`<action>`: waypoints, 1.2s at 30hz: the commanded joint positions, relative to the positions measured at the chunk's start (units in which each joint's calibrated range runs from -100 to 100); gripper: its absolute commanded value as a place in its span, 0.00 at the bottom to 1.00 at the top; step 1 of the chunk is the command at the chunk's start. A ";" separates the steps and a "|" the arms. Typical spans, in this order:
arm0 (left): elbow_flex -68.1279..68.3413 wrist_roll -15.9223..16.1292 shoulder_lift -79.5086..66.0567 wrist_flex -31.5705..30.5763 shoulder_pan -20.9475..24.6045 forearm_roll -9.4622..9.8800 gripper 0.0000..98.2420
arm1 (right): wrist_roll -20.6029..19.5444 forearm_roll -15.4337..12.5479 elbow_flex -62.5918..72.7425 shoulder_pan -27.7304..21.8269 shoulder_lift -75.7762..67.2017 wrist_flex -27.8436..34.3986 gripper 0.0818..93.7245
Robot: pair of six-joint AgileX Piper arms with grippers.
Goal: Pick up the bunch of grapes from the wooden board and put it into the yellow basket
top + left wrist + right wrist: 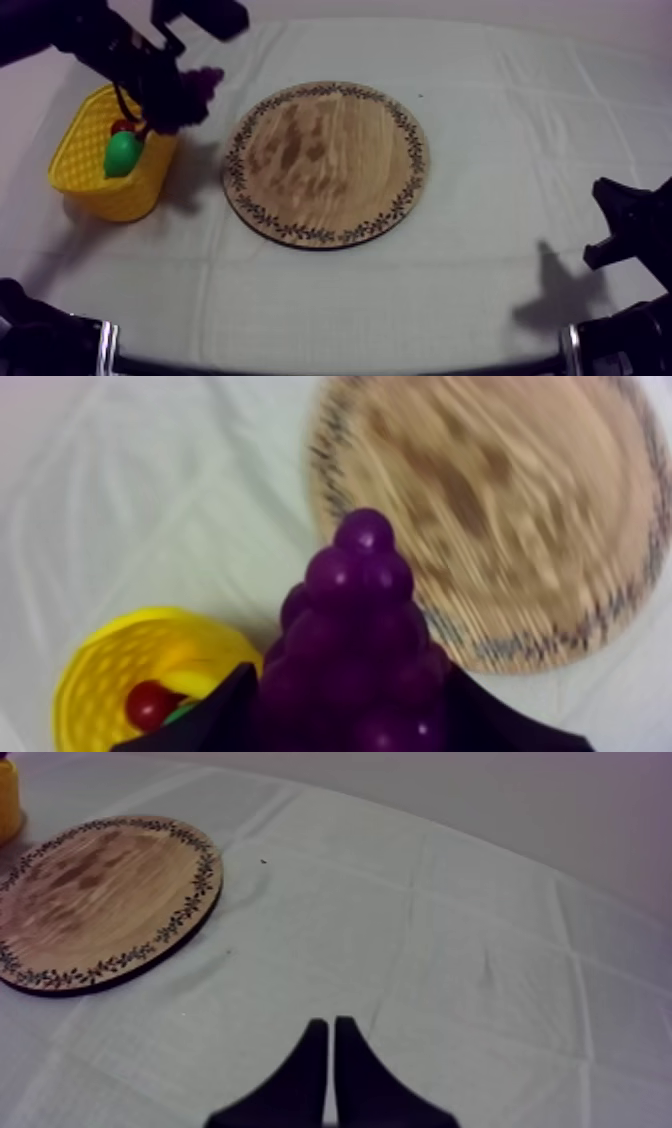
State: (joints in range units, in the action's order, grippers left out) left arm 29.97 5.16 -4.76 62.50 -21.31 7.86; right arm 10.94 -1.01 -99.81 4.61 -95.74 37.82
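Note:
A purple bunch of grapes (pixel 200 88) (pixel 356 646) hangs in my left gripper (pixel 185 100) (pixel 350 711), which is shut on it above the right rim of the yellow basket (pixel 85 160) (pixel 110 666). The basket holds a green pear (pixel 123 153) and a small red fruit (pixel 122 127) (pixel 148 703). The round wooden board (pixel 327 163) (pixel 500 506) (pixel 95 892) lies bare in the table's middle. My right gripper (pixel 625 225) (pixel 331 1027) rests low at the right side, its fingers together as a narrow wedge over the cloth.
The basket (pixel 8 797) stands at the table's left, close beside the board's left rim. Grey-white cloth (pixel 520 130) stretches to the right of the board and along the front edge.

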 commanded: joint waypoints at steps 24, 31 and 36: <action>8.78 -6.27 1.17 -3.00 15.15 3.96 0.46 | 0.00 0.01 0.03 -0.02 -0.01 0.00 0.00; 12.61 -7.15 2.14 -4.49 14.44 4.12 0.45 | -0.03 0.01 0.03 -0.02 -0.01 0.00 0.00; 13.15 -7.11 2.47 -5.11 14.29 4.32 0.45 | -0.03 0.01 0.03 -0.02 -0.01 0.00 0.00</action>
State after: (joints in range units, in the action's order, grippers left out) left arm 43.10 -2.00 -2.31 57.34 -7.01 12.17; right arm 10.94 -1.01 -99.81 4.61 -95.74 37.82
